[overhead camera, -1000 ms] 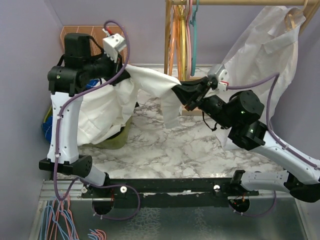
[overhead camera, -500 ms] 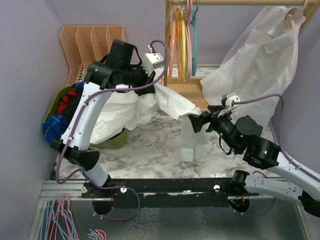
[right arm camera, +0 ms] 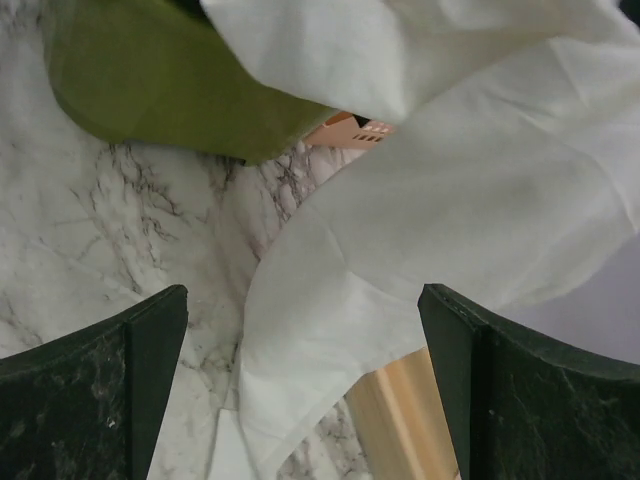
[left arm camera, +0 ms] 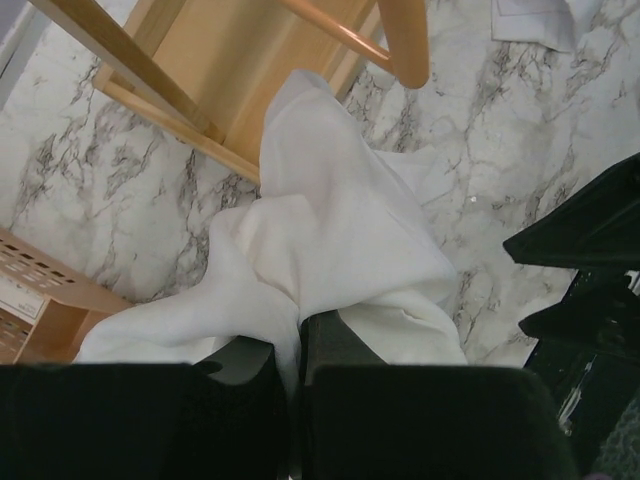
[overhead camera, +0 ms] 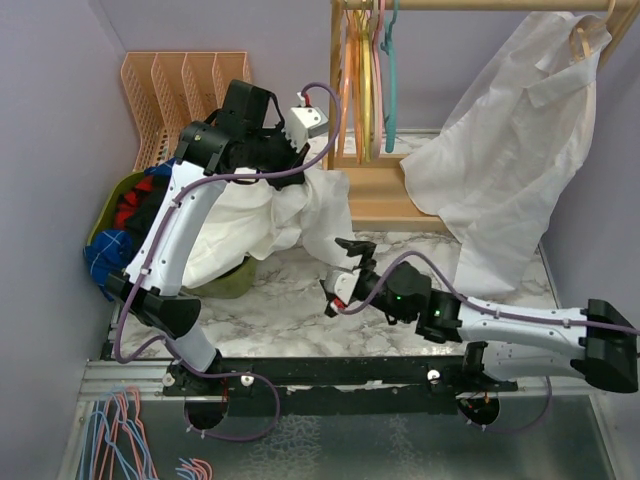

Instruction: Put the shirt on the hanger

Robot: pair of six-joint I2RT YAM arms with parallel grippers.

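hanging pinched in the left claw (left arm camera: 295, 345), the shirt (left arm camera: 340, 240) droops near the right claw (overhead camera: 344, 271) (spread wide).

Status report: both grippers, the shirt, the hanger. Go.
Left gripper shut on shirt, raised beside the rack. Right gripper open, empty, low over table. Hanger on rack, packed among other hangers.

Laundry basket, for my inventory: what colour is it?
The basket is olive green; right wrist view.
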